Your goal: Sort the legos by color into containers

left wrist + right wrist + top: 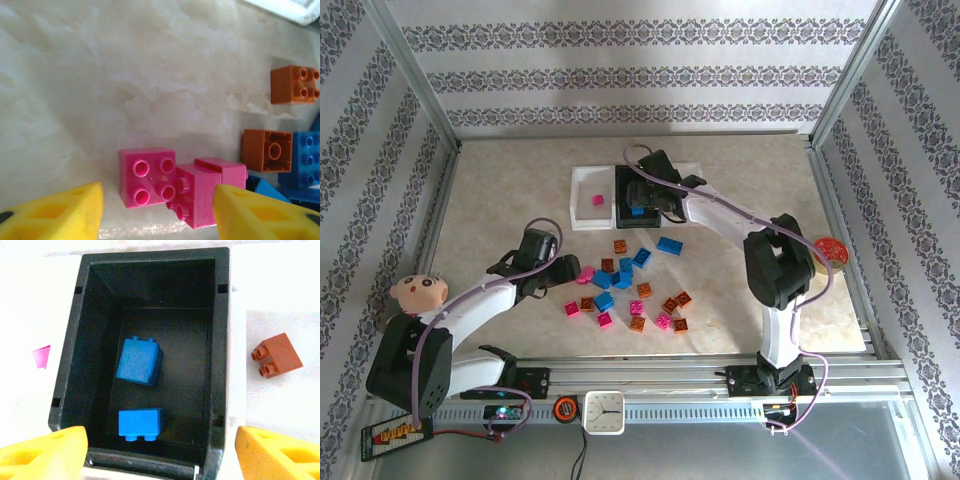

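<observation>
- Left gripper [157,200], fingers part open, straddles two touching pink legos [147,177] on the desk's near middle; best to close on one alone, squarely across its flat sides.
- Right gripper [161,440], parted and empty, hovers over the black container [95,340] toward the far edge, with two blue legos [140,361] inside.
- Pink likely belongs in the white container [588,215] left of it.

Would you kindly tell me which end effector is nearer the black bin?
Right. The right end effector hangs open directly above the black bin; the left end effector is farther off, toward the near-left, open over two pink bricks.
</observation>
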`<state>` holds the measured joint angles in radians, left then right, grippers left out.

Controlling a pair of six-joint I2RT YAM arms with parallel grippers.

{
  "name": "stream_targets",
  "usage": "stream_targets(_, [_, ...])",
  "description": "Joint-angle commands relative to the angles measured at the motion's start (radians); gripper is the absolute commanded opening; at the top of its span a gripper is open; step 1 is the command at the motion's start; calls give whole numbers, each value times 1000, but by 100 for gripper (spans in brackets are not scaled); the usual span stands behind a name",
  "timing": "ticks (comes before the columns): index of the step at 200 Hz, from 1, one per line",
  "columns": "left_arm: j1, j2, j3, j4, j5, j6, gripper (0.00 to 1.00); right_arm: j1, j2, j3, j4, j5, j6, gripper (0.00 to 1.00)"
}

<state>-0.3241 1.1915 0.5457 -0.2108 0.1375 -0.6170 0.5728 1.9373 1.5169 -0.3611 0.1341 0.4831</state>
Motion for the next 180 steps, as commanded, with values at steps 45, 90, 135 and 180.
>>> stream_targets(45, [-80, -224, -62, -268, -44, -85, 71, -25, -122, -171, 72, -14, 28, 77])
stream_targets(90, [-319, -320, -112, -386, -106, -172, 76, -40, -138, -223, 93, -28, 49, 77])
stream_targets(135, [-382, -238, -108, -389, -131, -170, 70, -44, -153, -244, 105, -25, 55, 78])
stream_targets(180, [-344, -106, -82, -290, -138, -115, 64, -51, -181, -262, 109, -19, 51, 78])
